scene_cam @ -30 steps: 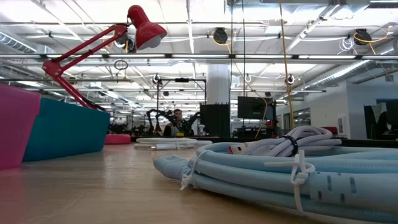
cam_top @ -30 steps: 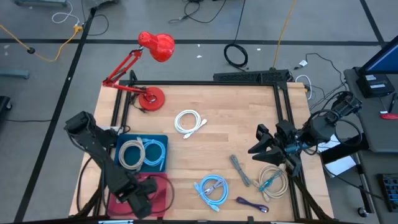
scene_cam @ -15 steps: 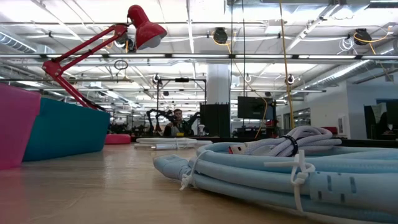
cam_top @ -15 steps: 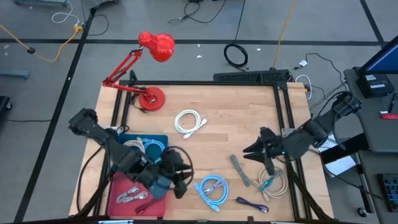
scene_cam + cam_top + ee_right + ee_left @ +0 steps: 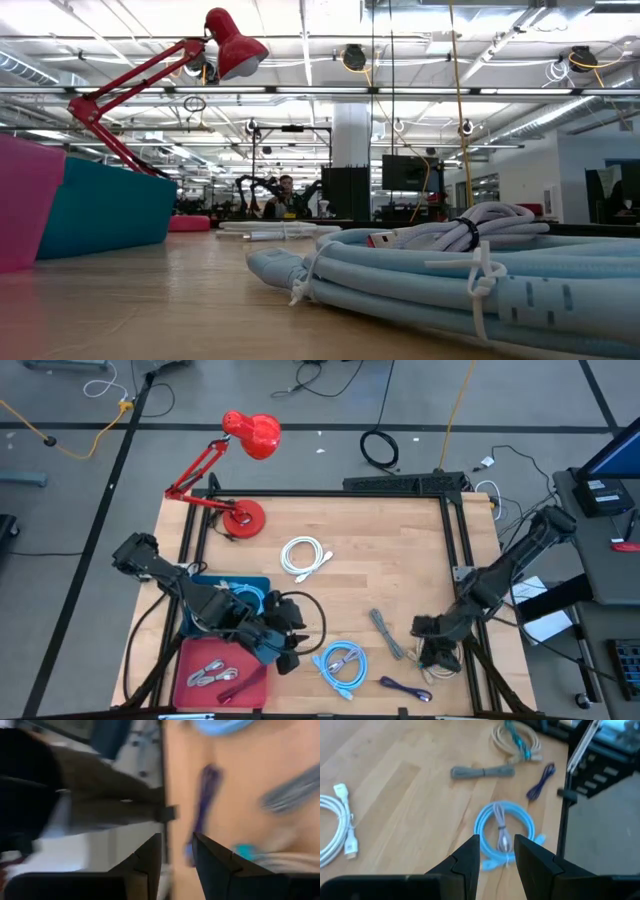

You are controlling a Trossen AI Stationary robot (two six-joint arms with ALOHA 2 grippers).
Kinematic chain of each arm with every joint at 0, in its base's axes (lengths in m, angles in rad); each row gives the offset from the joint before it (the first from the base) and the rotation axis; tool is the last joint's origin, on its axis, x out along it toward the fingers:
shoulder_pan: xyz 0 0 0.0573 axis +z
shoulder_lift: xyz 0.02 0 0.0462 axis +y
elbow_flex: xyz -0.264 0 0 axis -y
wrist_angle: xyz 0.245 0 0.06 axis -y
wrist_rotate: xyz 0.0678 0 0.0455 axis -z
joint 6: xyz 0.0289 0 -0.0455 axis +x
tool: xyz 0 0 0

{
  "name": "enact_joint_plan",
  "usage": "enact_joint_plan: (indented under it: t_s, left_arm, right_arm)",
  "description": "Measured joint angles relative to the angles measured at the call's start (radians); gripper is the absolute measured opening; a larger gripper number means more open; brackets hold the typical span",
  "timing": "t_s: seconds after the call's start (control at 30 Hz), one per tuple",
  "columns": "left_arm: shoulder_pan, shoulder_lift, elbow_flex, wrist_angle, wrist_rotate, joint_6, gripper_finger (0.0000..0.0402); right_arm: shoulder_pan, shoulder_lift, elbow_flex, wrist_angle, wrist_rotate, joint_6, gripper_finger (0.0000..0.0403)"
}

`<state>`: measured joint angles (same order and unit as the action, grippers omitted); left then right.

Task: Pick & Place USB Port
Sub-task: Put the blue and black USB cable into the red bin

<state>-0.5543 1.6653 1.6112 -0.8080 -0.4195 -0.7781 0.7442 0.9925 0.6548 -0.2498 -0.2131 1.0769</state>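
Both grippers are parted and empty, so lower your left gripper (image 5: 497, 851) squarely over the blue cable coil (image 5: 504, 834) before clenching.

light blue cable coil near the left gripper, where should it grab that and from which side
Best guess: straight down from above onto the tied rim of the light blue cable coil, where the wrap bundles its loops. It lies flat on the table, and the left gripper, fingers open, is well above the table.
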Motion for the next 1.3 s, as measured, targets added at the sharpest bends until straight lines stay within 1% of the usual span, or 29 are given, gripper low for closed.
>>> enact_joint_plan:
  t_s: [0.07, 0.1, 0.23, 0.33, 0.43, 0.5, 0.57, 0.67, 0.73, 0.8, 0.9, 1.0, 1.07, 1.17, 1.23, 1.3]
  left_arm:
    - [-0.009, 0.0, 0.0, -0.029, 0.001, 0.005, 0.0122]
    - [-0.015, 0.0, -0.004, -0.037, 0.001, 0.013, 0.0122]
    - [-0.041, 0.0, -0.041, -0.036, 0.0, 0.041, 0.0122]
    - [-0.063, 0.0, -0.086, -0.034, 0.005, 0.019, 0.0122]
    - [-0.08, 0.0, -0.135, -0.025, 0.029, -0.043, 0.0122]
    - [-0.094, 0.0, -0.167, -0.008, 0.034, -0.08, 0.0122]
    - [-0.111, 0.0, -0.19, -0.002, 0.033, -0.121, 0.0122]
    - [-0.129, 0.0, -0.226, 0.003, 0.03, -0.198, 0.0122]
    - [-0.136, 0.0, -0.246, 0.004, 0.029, -0.234, 0.0122]
    - [-0.139, 0.0, -0.262, 0.018, 0.026, -0.245, 0.0122]
    - [-0.139, 0.0, -0.284, 0.036, 0.026, -0.246, 0.0122]
    - [-0.134, 0.001, -0.293, 0.065, 0.026, -0.245, 0.0122]
    - [-0.131, 0.001, -0.293, 0.068, 0.024, -0.245, 0.0122]
    - [-0.127, 0.001, -0.294, 0.074, 0.022, -0.237, 0.0122]
    - [-0.127, 0.001, -0.294, 0.073, 0.022, -0.224, 0.0122]
    - [-0.127, 0.001, -0.294, 0.073, 0.022, -0.208, 0.0122]
  right_arm:
    - [0.033, 0.005, -0.071, 0.125, -0.002, 0.089, 0.01]
    - [0.048, 0.007, -0.096, 0.153, 0.002, 0.125, 0.01]
    - [0.083, 0.018, -0.163, 0.153, 0.013, 0.255, 0.01]
    - [0.096, 0.018, -0.172, 0.126, 0.108, 0.289, 0.0095]
    - [0.094, 0.016, -0.163, 0.113, 0.257, 0.273, 0.0079]
    - [0.083, 0.016, -0.134, 0.112, 0.368, 0.225, 0.0063]
    - [0.066, 0.016, -0.082, 0.109, 0.448, 0.151, 0.0046]
    - [0.038, 0.019, 0.039, 0.05, 0.503, 0.022, 0.0024]
    - [0.026, 0.031, 0.153, -0.028, 0.519, -0.064, 0.0012]
    - [0.025, 0.061, 0.281, -0.143, 0.528, -0.143, 0.0003]
    - [0.029, 0.142, 0.478, -0.287, 0.529, -0.224, 0.0001]
    - [0.066, 0.249, 0.65, -0.349, 0.528, -0.279, 0.0001]
    - [0.104, 0.332, 0.741, -0.366, 0.519, -0.293, 0.0]
    - [0.177, 0.449, 0.831, -0.393, 0.456, -0.274, 0.0]
    - [0.231, 0.511, 0.858, -0.439, 0.4, -0.215, 0.0]
    - [0.286, 0.548, 0.862, -0.537, 0.343, -0.125, 0.0]
